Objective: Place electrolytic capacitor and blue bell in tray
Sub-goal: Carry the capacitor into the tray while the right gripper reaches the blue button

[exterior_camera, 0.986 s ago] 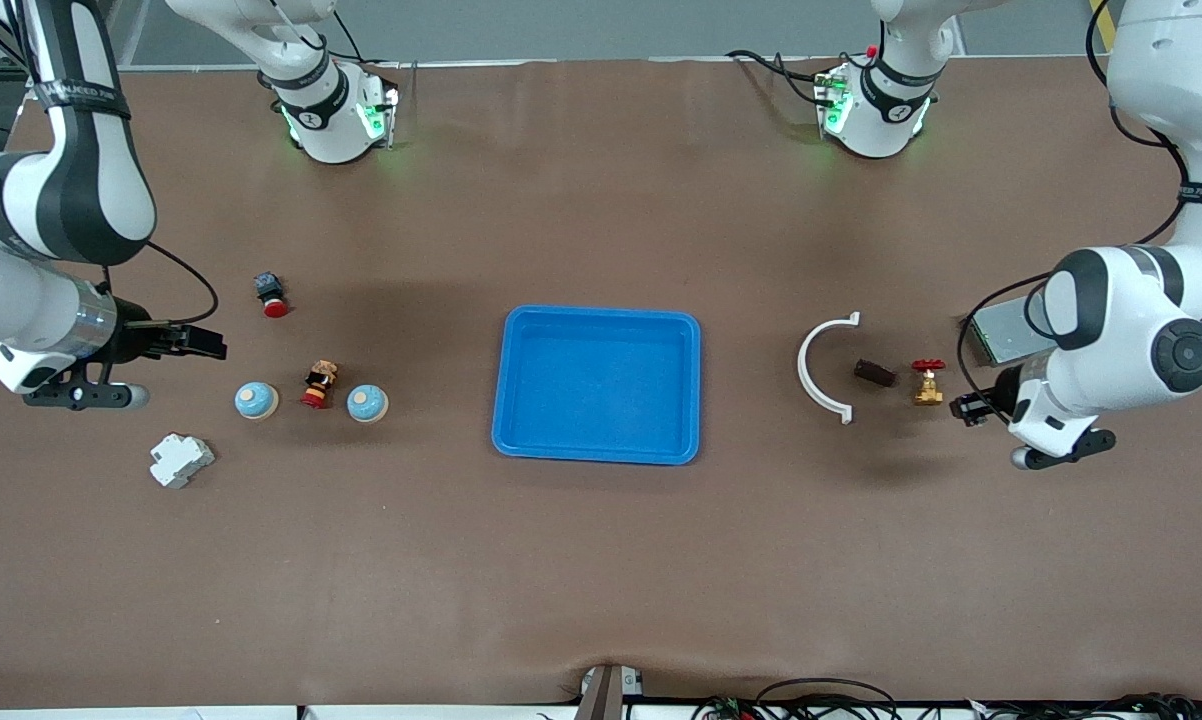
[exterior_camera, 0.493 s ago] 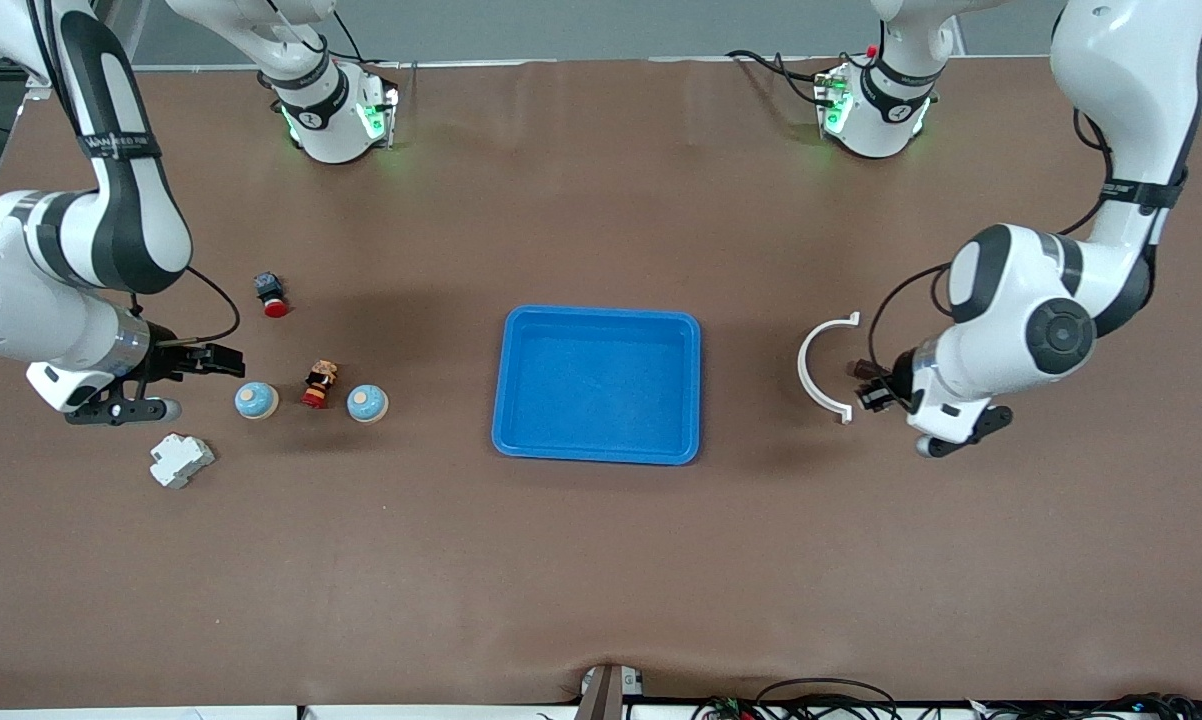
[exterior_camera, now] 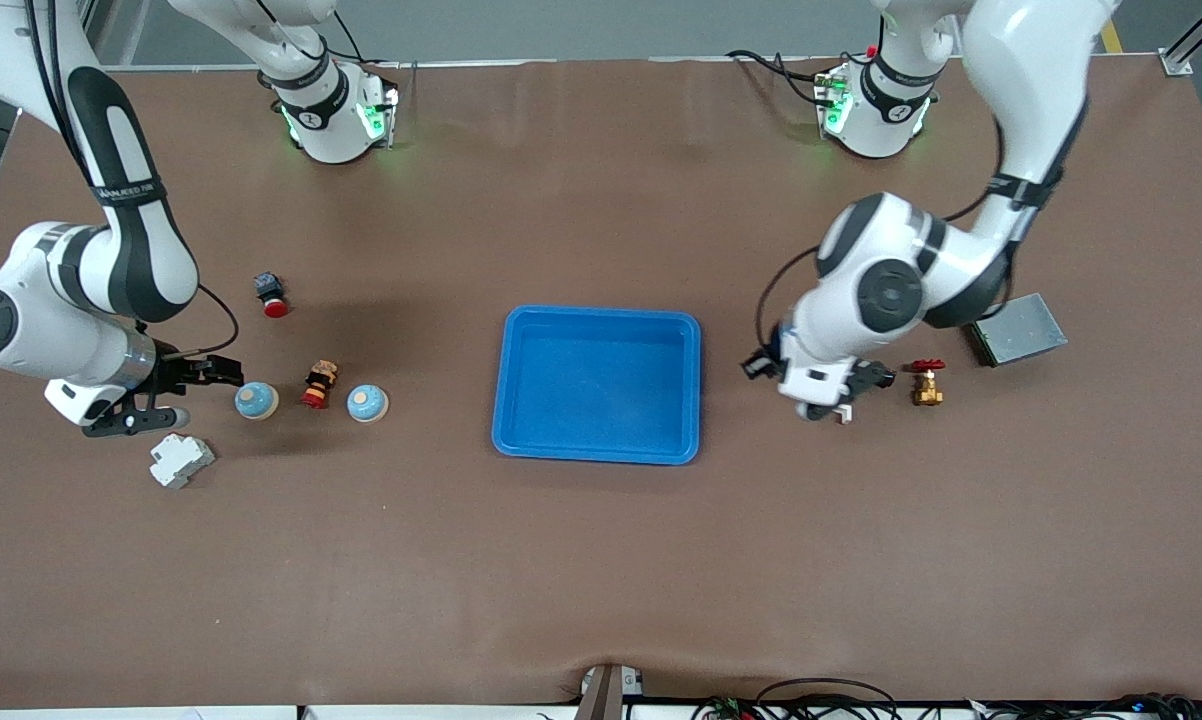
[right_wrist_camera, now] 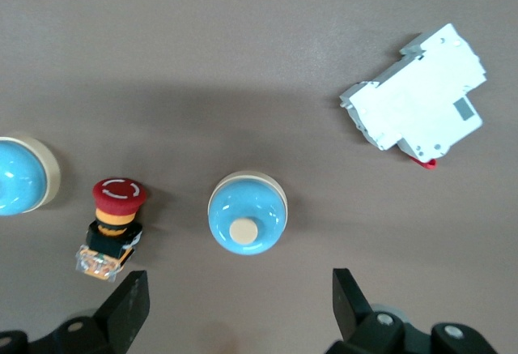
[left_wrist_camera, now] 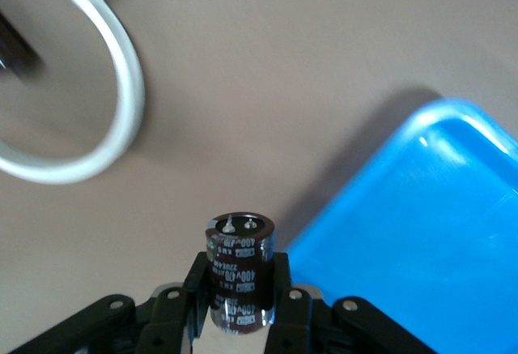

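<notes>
The dark brown electrolytic capacitor stands upright between the fingers of my left gripper, which is shut on it. That gripper hangs over the table just beside the blue tray, at the left arm's end of it; the tray's corner shows close by. My right gripper is open beside a blue bell. In the right wrist view this bell lies just ahead of the spread fingers. A second blue bell sits closer to the tray.
A red push button stands between the bells, another farther from the camera. A white breaker lies nearer the camera. A white curved clamp, a brass valve and a grey box sit at the left arm's end.
My left gripper has carried the capacitor from beside the brass valve toward the tray. My right gripper has crept closer to the nearest blue bell, still open.
</notes>
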